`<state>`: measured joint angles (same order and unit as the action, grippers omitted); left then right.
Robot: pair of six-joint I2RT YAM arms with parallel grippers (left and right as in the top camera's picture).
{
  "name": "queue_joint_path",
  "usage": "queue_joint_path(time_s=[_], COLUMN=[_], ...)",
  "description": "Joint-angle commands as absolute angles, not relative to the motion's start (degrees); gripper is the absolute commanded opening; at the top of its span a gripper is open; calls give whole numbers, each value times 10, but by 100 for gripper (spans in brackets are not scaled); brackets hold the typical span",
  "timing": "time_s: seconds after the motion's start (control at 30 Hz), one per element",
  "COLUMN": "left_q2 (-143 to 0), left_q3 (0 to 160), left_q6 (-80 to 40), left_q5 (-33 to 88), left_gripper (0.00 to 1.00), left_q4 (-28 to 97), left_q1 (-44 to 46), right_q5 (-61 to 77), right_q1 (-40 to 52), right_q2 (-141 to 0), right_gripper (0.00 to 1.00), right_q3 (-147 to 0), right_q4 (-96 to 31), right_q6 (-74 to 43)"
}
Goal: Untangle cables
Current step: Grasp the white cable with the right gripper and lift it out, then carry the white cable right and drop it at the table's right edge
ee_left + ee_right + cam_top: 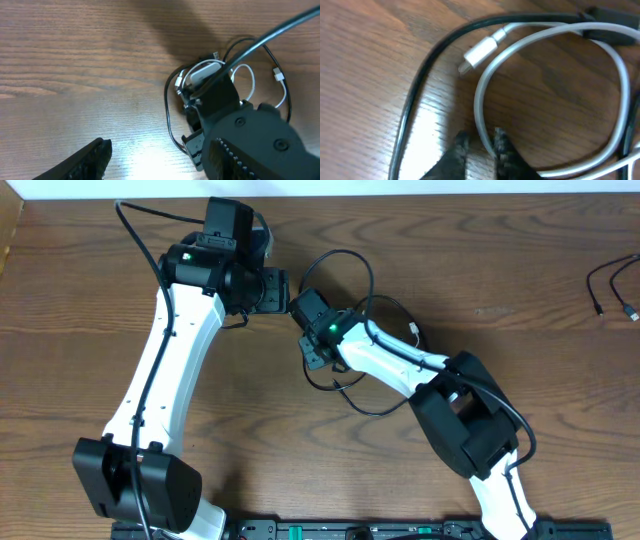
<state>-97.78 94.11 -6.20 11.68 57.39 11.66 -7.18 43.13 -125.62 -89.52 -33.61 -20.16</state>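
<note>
Cable tangle (345, 380) sits mid-surface, partly under the right arm's wrist. Black loops spread toward the far side and the near side of it. A small white plug shows just right of the arm.

Right end effector (481, 142) is down at the surface (100, 260). Its fingertips are slightly apart, closing on the white cable (479, 105), which passes between them. From there the white cable curves up and off to the right in a big loop. The white plug (480, 51) lies flat just far of that curve, and its tip points left. The black cable (415, 85) runs alongside on the left and is not in the grip.

Left end effector (155, 150) is just left of the right one, above bare wood. Its fingers are wide apart and nothing is between them. Only one finger (85, 162) is clearly visible, at lower left.

A separate pair of black cables (593, 285) lies at the far right edge, well apart from both arms.
</note>
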Motion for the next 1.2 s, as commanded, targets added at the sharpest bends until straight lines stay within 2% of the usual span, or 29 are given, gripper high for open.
queue_joint_path(time_s=[0.0,0.07,0.23,0.43,0.8,1.03,1.17], left_q2=[-977,-977,-977,-977,-977,-977,-977], left_q3=[939,939,939,939,939,939,939], left_q6=[-65,-65,-65,-65,-65,-65,-65], left_q5=[128,128,128,128,128,128,128], left_gripper=[68,68,68,68,68,68,68], left_q4=[580,580,580,580,578,578,578], left_q1=[119,119,119,119,119,119,119], right_q5=[-93,-94,-61,24,184,181,177], right_q1=[437,435,406,345,150,19,-56], right_q2=[-1268,-1268,-1230,-1117,-965,-954,-954], right_gripper=[6,1,1,1,1,1,1], right_q3=[-889,-889,-911,-977,-1168,-1309,-1339], right_q4=[-354,-362,-398,-451,-476,-465,-477], right_q6=[-210,-212,-226,-176,-214,-237,-237])
